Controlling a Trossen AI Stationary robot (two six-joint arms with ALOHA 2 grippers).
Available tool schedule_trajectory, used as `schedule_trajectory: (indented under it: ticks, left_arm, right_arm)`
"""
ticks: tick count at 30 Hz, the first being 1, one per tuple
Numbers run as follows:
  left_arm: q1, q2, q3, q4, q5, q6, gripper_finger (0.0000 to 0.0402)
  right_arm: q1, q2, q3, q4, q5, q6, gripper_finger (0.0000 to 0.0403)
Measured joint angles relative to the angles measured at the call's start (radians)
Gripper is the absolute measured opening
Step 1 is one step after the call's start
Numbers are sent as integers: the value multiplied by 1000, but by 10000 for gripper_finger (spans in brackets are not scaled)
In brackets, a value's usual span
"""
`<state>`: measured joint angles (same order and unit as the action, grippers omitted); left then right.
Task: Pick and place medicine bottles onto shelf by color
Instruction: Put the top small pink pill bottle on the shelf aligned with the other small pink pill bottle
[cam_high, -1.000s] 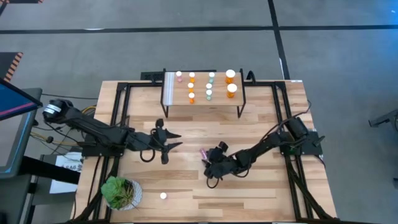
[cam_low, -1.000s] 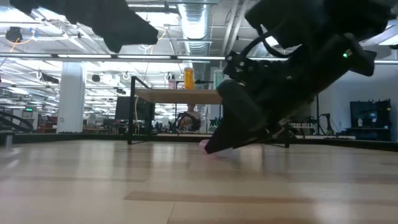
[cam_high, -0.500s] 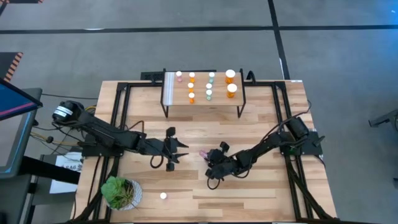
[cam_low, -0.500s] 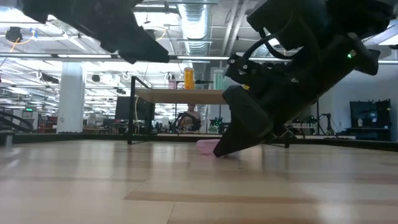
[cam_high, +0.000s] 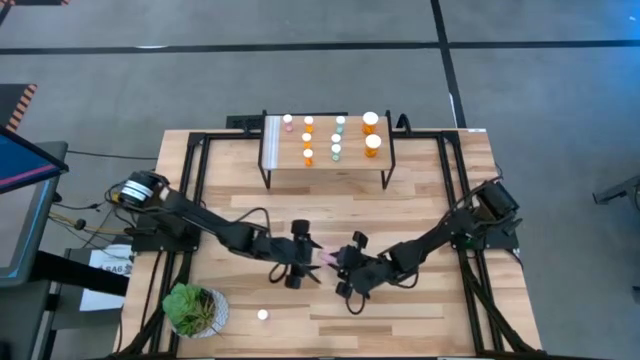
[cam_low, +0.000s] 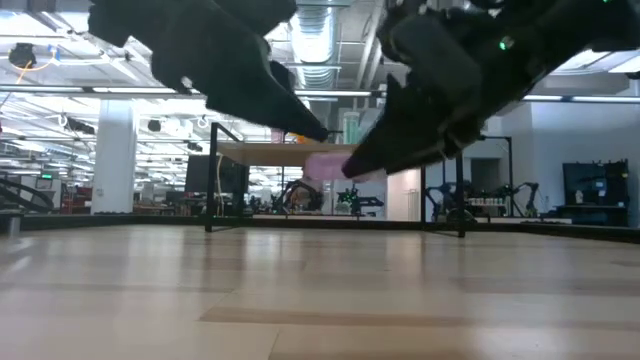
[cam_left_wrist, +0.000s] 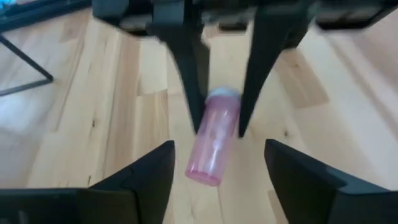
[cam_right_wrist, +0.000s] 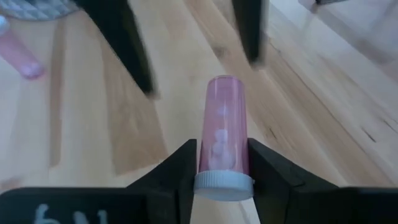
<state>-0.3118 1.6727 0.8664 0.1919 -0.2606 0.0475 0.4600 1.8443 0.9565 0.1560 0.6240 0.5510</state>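
Note:
My right gripper (cam_high: 340, 264) is shut on a pink medicine bottle (cam_right_wrist: 222, 127) with a white cap, held above the table's middle. In the low view the bottle (cam_low: 325, 165) is in the air between both grippers. My left gripper (cam_high: 313, 259) is open and faces the right one. Its fingers (cam_left_wrist: 149, 171) stand on either side of the bottle's capless end (cam_left_wrist: 204, 175), apart from it. The shelf (cam_high: 275, 140) stands at the far edge and carries pink, orange and pale green bottles in rows. My right gripper pinches the bottle between its two fingers just ahead of the white cap (cam_right_wrist: 224, 182), on the bottle's two sides. The fingers come slanting down from the table's right side and lie along the bottle. The bottle sticks out past the fingertips toward my left gripper, lifted clear of the table.
Another pink bottle (cam_high: 262, 315) is on the table near the front edge, beside a green potted plant (cam_high: 193, 308). The shelf's black legs (cam_high: 266, 175) stand on the far half of the table. Bare wood lies between the shelf and the grippers.
My right gripper has lifted the pink bottle off the table, and the bottle now hangs clear in the air. My left gripper has moved toward the table's right edge until its open fingers reach the bottle's free end.

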Motion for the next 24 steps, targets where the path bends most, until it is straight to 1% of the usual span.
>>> schedule_trajectory:
  ticks: [2,5,7,10,13,20,24]
  left_arm:
    - [2,29,32,-25,-9,2,244]
    - [3,56,68,-60,-10,4,248]
    - [5,69,80,-70,-11,15,246]
    - [5,69,79,-83,-17,19,230]
    - [5,68,79,-91,-14,19,198]
    - [22,68,79,-88,41,24,106]
    - [37,68,79,-91,84,30,65]
  right_arm:
    - [8,-12,0,-10,0,-4,150]
    - [13,-18,0,3,0,-10,145]
    - [19,-17,0,-1,-1,-10,141]
    - [18,-17,0,-3,-1,-10,138]
    - [18,-17,0,-4,-2,-10,139]
    - [18,-17,0,4,-16,-2,145]
    - [25,-17,0,6,-25,13,143]
